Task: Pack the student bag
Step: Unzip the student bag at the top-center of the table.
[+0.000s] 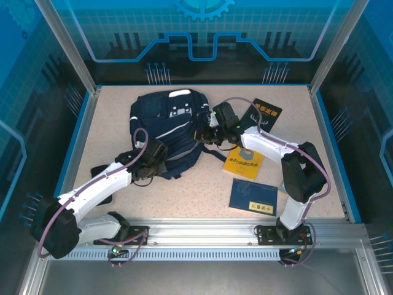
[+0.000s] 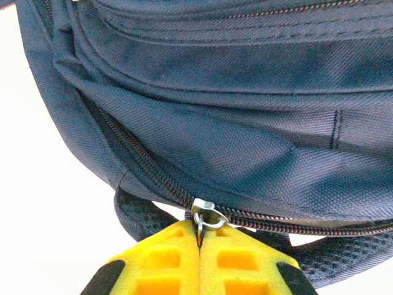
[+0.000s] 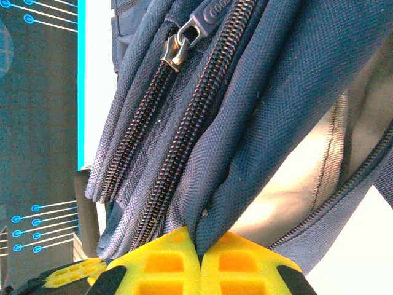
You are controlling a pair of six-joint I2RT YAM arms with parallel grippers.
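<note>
A: Which step is this?
B: Unzipping, I'd judge. The left gripper is pinched tight on the small silver metal zipper pull right at its tips, on the large soft navy-blue fabric student bag lying directly ahead of it.
A: And the right gripper?
B: Clamped on a fold of bag fabric at its tips (bracing, probably). Next, the left should draw the pull along the teeth while the right holds firm.

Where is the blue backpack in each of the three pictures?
Top external: student bag, centre-left on the table.
Left wrist: upper and middle; left gripper pinches its zip pull at bottom.
Right wrist: centre and right; right gripper pinches a fold at bottom.
Shared landmark: those two grip spots, on the bag's near and right edges.
</note>
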